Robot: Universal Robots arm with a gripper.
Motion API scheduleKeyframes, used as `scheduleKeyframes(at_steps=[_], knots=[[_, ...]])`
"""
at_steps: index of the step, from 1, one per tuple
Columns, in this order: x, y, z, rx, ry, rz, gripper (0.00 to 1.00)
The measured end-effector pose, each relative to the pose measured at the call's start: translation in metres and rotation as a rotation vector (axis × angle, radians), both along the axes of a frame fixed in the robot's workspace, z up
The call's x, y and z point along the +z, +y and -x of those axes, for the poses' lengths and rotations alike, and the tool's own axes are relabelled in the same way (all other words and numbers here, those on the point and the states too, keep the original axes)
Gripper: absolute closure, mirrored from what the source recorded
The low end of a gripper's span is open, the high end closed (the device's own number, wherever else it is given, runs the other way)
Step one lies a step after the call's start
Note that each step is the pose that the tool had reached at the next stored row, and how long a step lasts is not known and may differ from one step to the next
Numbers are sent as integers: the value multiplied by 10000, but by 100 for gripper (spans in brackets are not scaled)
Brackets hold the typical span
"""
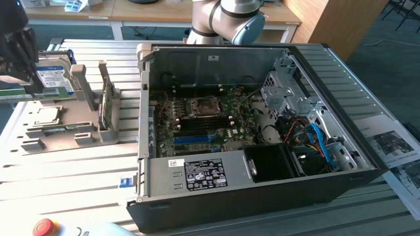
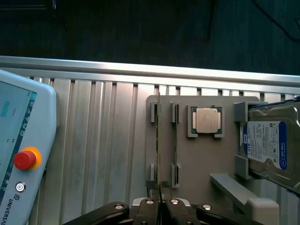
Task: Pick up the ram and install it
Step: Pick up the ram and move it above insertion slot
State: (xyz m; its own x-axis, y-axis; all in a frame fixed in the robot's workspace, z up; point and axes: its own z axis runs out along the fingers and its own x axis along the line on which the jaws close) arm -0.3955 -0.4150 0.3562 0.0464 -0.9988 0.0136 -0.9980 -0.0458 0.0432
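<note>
While the open computer case [image 1: 217, 206] sits on the ribbed metal tabletop [image 1: 66, 167], the robot's gripper [image 2: 159, 194] is off to the exterior view's left, over a grey parts holder [image 2: 197, 164]. Seen from the wrist, its 2 fingers are pressed together on the ram [image 2: 158, 140]. The ram is a thin green stick, viewed edge-on, running straight out from the fingertips across the holder's slotted end. Its lower edge is clear of its slot. Beside it on the holder are a square silver processor [image 2: 206, 120] and a hard drive [image 2: 267, 145] with a blue and white label. A teach pendant [image 2: 23, 122] with a red stop button rests nearby on the tabletop.

My reading is that this is the pick-up step: the ram is gripped but well apart from the case, so nothing is installed yet. Inside the case the green motherboard [image 1: 203, 118] lies flat, with long black memory slots [image 1: 196, 126] just beside the processor socket [image 1: 198, 106]. Installing would call for keeping the stick upright and level, clearing the case wall, lining its bottom edge up with 1 slot, and pressing straight down without twisting.
</note>
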Motion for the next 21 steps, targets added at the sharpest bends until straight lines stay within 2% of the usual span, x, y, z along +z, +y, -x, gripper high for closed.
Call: scheduleKeyframes(at_steps=[12, 21], knots=[[303, 0, -11, 0, 8, 58, 88], [313, -2, -12, -2, 9, 66, 88]])
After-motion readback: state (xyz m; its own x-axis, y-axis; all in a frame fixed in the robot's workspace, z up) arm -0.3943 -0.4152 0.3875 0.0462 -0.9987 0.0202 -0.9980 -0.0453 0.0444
